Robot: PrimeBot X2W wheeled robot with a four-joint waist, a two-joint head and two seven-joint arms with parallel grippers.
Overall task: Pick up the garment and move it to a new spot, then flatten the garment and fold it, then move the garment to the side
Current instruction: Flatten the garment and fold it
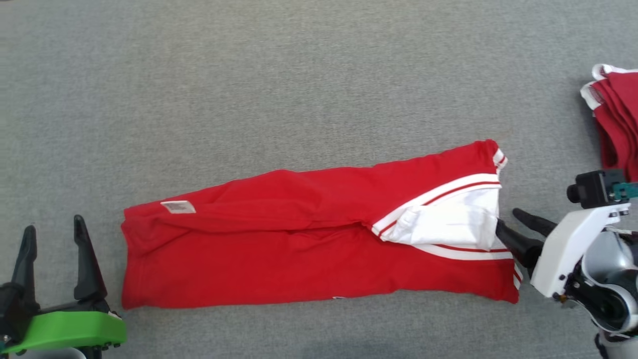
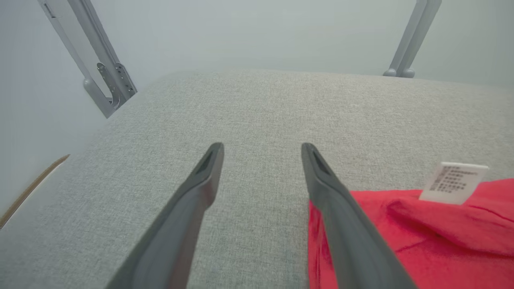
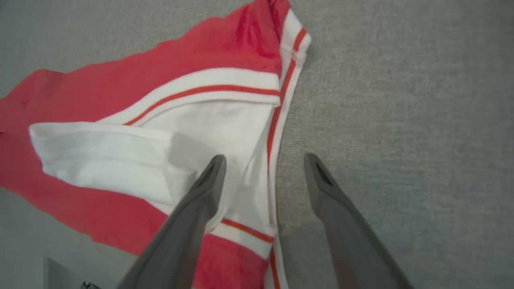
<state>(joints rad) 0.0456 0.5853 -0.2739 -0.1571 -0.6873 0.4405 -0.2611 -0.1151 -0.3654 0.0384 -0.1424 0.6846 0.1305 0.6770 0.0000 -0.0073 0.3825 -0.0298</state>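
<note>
The garment (image 1: pixel 299 249) is red with white, red-striped trim, and lies folded in a long strip across the grey table (image 1: pixel 299 75). A white label (image 1: pixel 178 206) sits near its left end. My left gripper (image 1: pixel 55 224) stands open just left of that end, holding nothing. In the left wrist view the left gripper (image 2: pixel 261 146) is spread over bare table, with the garment (image 2: pixel 421 233) and label (image 2: pixel 453 182) beside its right finger. My right gripper (image 1: pixel 508 218) is open at the white right end. In the right wrist view the right gripper (image 3: pixel 263 158) has one finger over the white cloth (image 3: pixel 225 128) and the other over table.
A pile of other red and white garments (image 1: pixel 615 114) lies at the right edge of the table. The left wrist view shows grey frame legs (image 2: pixel 106 80) (image 2: pixel 409 40) beyond the table's far edge, and the table's left edge (image 2: pixel 92 132) is close by.
</note>
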